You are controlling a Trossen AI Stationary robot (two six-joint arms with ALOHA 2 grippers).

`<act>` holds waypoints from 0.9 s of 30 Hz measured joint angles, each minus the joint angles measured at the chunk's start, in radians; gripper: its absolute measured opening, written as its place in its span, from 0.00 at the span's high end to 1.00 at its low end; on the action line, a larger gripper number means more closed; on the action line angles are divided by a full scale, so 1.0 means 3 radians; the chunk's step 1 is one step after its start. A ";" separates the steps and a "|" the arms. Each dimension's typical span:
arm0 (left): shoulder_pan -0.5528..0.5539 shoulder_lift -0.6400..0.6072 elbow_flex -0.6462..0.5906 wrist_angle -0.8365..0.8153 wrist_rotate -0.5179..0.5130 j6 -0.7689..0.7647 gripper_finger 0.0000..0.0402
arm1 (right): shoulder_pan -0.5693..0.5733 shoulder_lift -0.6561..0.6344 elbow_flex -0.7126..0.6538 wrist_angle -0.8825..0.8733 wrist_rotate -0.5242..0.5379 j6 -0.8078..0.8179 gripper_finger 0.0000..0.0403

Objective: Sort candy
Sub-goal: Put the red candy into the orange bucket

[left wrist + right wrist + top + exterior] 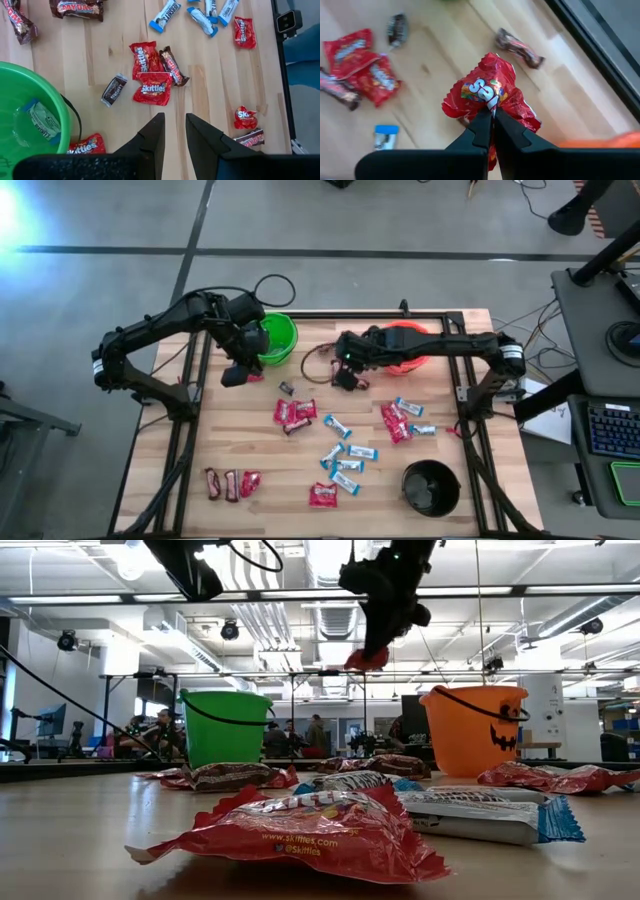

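A red Skittles packet (487, 92) is up in the air, crumpled and pinched by its edge between the fingers (481, 131) of the right gripper (492, 117), clamped tight on the wrapper. In the high view that gripper (345, 375) sits just right of centre in the upper half of the frame, next to the orange bucket (415, 350); in the low view the packet (366, 660) dangles well above the table, between the green bucket (224, 726) and the orange one.

The rest of the candy lies spread over the table (250, 440): a cluster of red packets (295, 414) mid-frame with a dark bar tucked against it, light-blue-and-white bars (345, 460) scattered lower centre, more red packets (395, 423) to the right, a small dark bar (287, 388) on its own, and a row of brown and red pieces (230, 483) at lower left. One wrapped piece (42, 121) already lies inside the green bucket.

The left gripper (232, 375) hangs just left of the green bucket's rim, upper left of centre. Its fingers (154, 137) stand slightly parted and hold nothing, the bare wood showing between them. A black bucket (431, 488) stands at lower right.
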 joint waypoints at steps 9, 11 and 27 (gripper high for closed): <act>-0.0001 -0.0001 0.0000 -0.0053 0.0000 0.0107 0.85 | -0.0348 -0.0089 0.0000 -0.0382 0.0085 -0.0001 0.98; 0.0000 -0.0001 0.0000 -0.0053 0.0000 0.0107 0.85 | -0.0405 -0.0137 -0.0001 -0.0457 0.0085 -0.0001 0.98; -0.0001 -0.0003 0.0000 -0.0051 0.0001 0.0099 0.85 | -0.0794 -0.0643 -0.0001 -0.1049 0.0183 -0.0006 0.98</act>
